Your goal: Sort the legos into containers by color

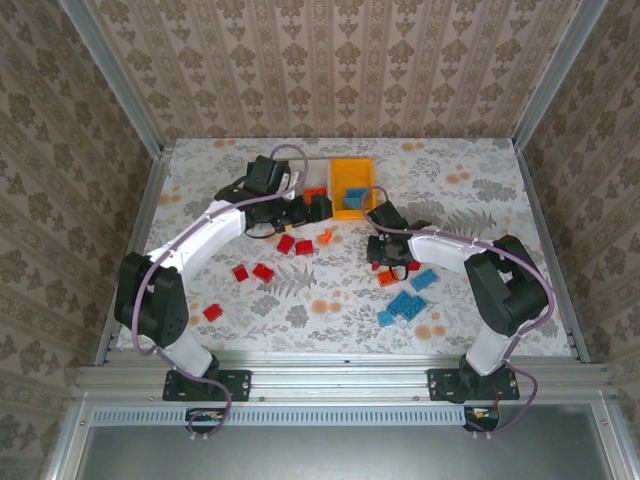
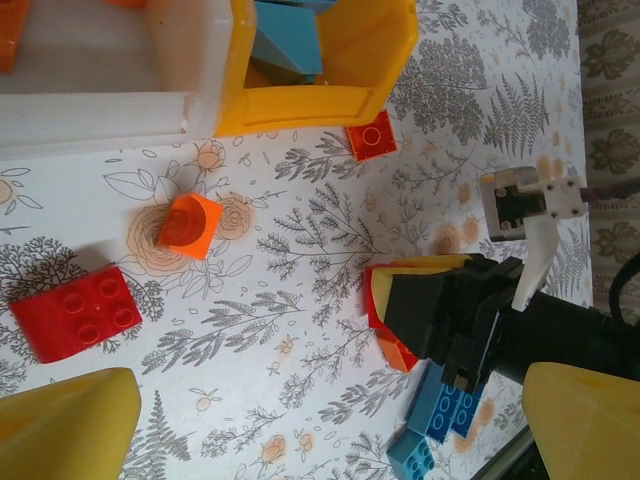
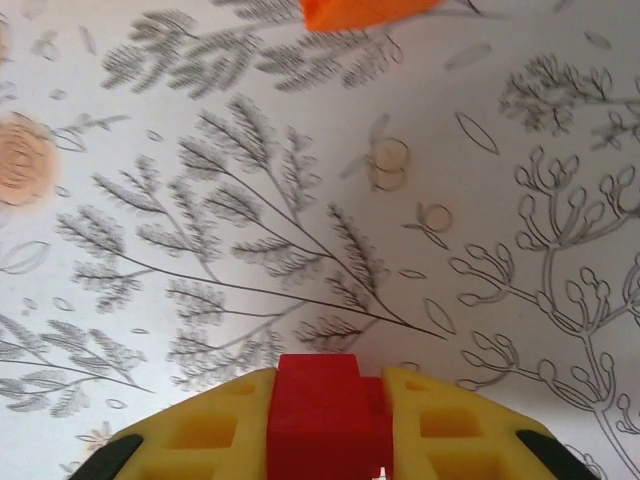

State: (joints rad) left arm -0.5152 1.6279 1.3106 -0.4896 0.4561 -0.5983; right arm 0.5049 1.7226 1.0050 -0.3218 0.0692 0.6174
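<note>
Nearest the bases, blue bricks [image 1: 405,305] are lying loose on the table [image 1: 480,200]. Just beyond them the right gripper [image 1: 388,262] is pointing down, its yellow fingers [image 3: 200,435] clamping a red brick [image 3: 320,410] squarely between them, the brick's end poking past the tips. An orange brick [image 3: 365,10] is lying ahead of it. Farther out, the left gripper [image 2: 325,425] is hovering with jaws spread wide, gripping nothing, near a loose red brick [image 2: 78,312]. Beyond, the yellow bin [image 2: 330,100], blue inside, is standing against the white bin [image 2: 100,110].
</note>
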